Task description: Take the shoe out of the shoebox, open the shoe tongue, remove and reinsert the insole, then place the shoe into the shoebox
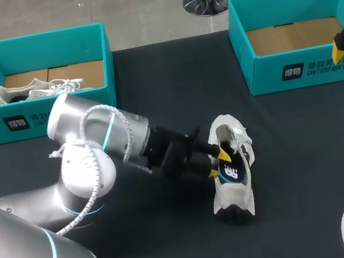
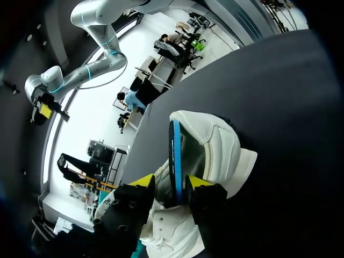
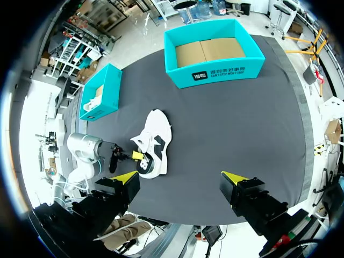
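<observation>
A white shoe [image 1: 234,190] with dark trim lies on the dark table [image 1: 309,166], near the middle. My left gripper [image 1: 218,165] is at the shoe's opening. In the left wrist view a blue insole [image 2: 174,150] stands on edge inside the shoe [image 2: 217,145], between the yellow tips of my left gripper [image 2: 170,181]. The tips stand apart and one is clear of the insole, so this gripper is open. My right gripper [image 3: 180,177] hangs wide open and empty high over the table, seen in the head view [image 1: 342,46] beside the right shoebox [image 1: 307,71].
The right teal shoebox [image 3: 215,75] at the back right holds only its cardboard floor. A second teal shoebox [image 1: 45,113] at the back left holds another white shoe [image 1: 35,92]. My left arm [image 1: 108,139] lies across the table's left half.
</observation>
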Action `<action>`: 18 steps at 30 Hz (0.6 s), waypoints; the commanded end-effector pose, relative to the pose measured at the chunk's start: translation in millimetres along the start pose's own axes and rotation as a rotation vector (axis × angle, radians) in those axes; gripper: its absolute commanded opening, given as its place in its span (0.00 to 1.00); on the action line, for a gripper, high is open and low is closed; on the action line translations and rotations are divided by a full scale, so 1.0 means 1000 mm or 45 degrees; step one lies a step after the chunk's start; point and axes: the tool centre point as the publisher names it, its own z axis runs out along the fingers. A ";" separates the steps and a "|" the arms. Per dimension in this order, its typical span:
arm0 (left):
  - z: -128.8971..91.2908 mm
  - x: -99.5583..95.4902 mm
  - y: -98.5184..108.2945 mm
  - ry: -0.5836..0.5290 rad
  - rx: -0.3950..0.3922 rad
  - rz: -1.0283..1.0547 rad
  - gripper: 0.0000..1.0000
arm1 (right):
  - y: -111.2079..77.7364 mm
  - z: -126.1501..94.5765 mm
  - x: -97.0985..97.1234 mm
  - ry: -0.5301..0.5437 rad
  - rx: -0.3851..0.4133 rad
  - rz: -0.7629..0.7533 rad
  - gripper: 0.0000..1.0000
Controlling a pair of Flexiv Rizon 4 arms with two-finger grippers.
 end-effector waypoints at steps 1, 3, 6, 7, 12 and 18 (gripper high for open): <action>-0.006 0.003 -0.009 -0.016 0.006 0.004 0.53 | 0.003 0.000 0.001 -0.004 0.008 0.001 1.00; -0.008 0.002 -0.014 -0.025 0.016 0.002 0.51 | 0.003 0.000 0.001 -0.004 0.008 0.001 1.00; -0.008 0.001 -0.020 -0.039 0.031 0.001 0.47 | 0.003 0.000 0.001 -0.004 0.008 0.001 1.00; -0.007 0.000 -0.022 -0.040 0.036 0.004 0.45 | 0.003 0.000 0.001 -0.004 0.008 0.001 1.00; -0.004 0.000 -0.027 -0.032 0.055 0.016 0.09 | 0.003 0.000 0.001 -0.004 0.008 0.001 1.00; -0.001 0.001 -0.030 -0.014 0.074 0.034 0.00 | 0.003 0.000 0.001 -0.004 0.008 0.001 1.00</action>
